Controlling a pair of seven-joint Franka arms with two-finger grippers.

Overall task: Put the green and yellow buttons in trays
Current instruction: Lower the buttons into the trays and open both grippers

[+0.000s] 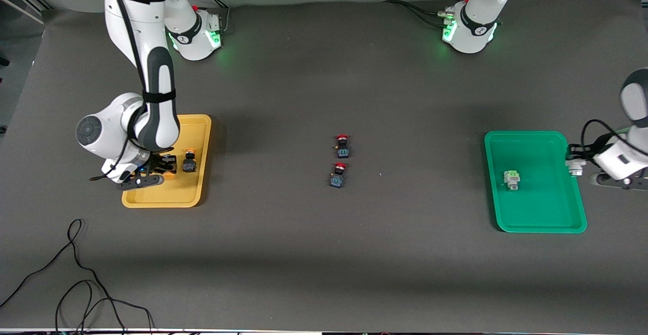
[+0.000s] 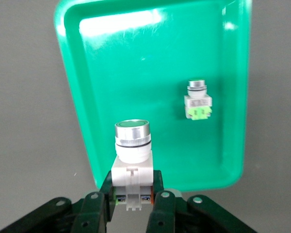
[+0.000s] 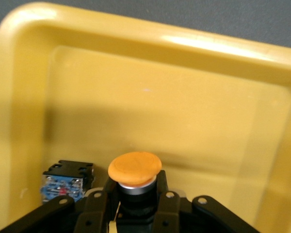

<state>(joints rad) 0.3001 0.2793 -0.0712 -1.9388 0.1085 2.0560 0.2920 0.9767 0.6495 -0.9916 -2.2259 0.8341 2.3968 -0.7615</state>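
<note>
My right gripper [image 1: 161, 169] [image 3: 134, 194] hangs low over the yellow tray [image 1: 200, 137] [image 3: 194, 97], shut on a yellow button [image 3: 134, 170] with an orange-yellow cap and a dark body. A second yellow button [image 1: 190, 162] [image 3: 65, 180] lies in that tray beside it. At the green tray's [image 1: 536, 208] [image 2: 136, 63] rim toward the left arm's end, my left gripper [image 1: 574, 165] [image 2: 132, 189] is shut on a green button [image 2: 132, 143] with a white body. Another green-and-white button [image 1: 512, 179] [image 2: 198, 99] lies in the green tray.
Two red-capped buttons [image 1: 342, 146] [image 1: 338, 174] with dark bodies lie mid-table, one nearer the front camera than the other. A black cable [image 1: 76, 274] loops on the mat near the front edge at the right arm's end.
</note>
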